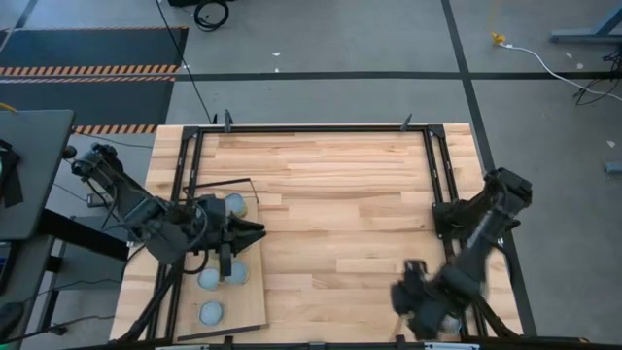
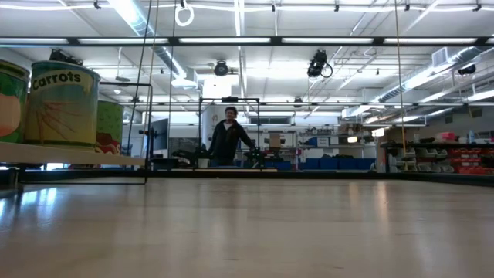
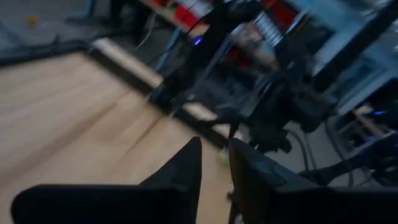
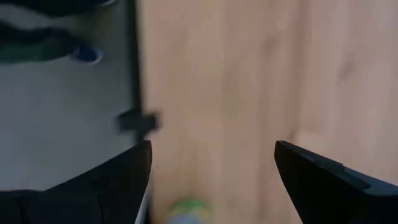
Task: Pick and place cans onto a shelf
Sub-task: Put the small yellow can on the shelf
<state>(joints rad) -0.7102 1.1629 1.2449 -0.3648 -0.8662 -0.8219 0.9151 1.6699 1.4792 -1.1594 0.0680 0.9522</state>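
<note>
Several cans with silvery lids stand upright on the pale shelf board at the table's near left: one farther back, two side by side, one nearest. The low view shows them at left, among them a "Carrots" can. My left gripper hovers above the shelf, pointing level toward the table's right; its fingers are nearly together with nothing between them. My right gripper hangs open near the table's near right edge, pointing down. A green-labelled can shows just below and between its fingers, untouched.
A black metal frame runs round the tabletop, and its rail lies close to my right gripper. Bare planked tabletop spreads between the two arms. A person stands far off in the room behind.
</note>
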